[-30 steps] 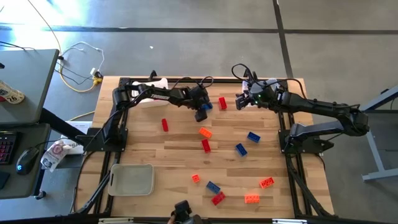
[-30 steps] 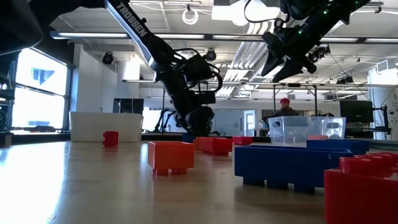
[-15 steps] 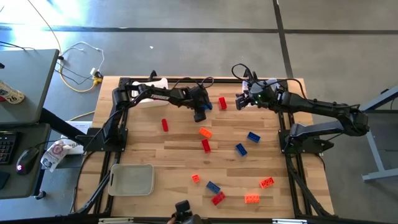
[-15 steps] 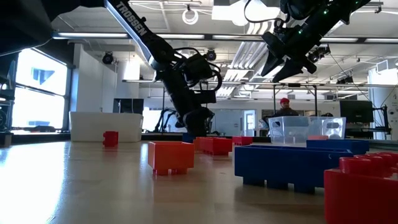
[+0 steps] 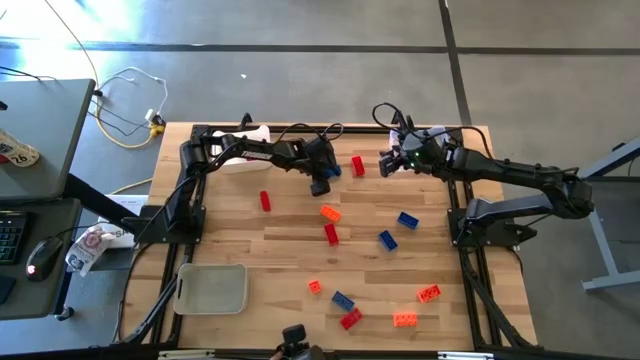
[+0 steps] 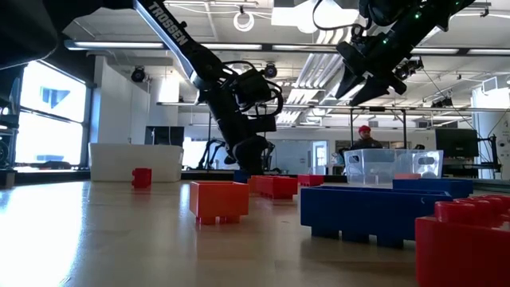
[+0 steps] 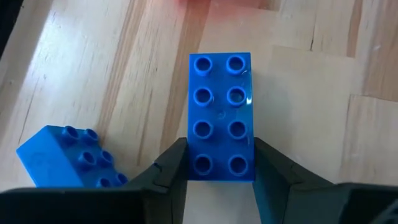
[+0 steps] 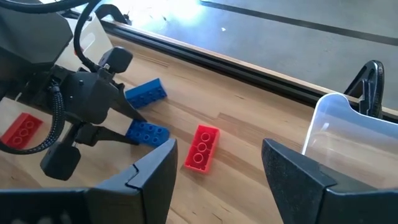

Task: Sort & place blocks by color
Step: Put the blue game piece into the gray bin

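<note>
Left wrist view shows a blue block lying flat on the wooden table, the left gripper pinching its near end between both fingers. A second blue block lies just beside, partly cut off by the gripper body. In the high view, the left gripper hides the held block at the upper middle of the frame. The right gripper hangs spread in the air near a clear bin, a red block below it.
</note>
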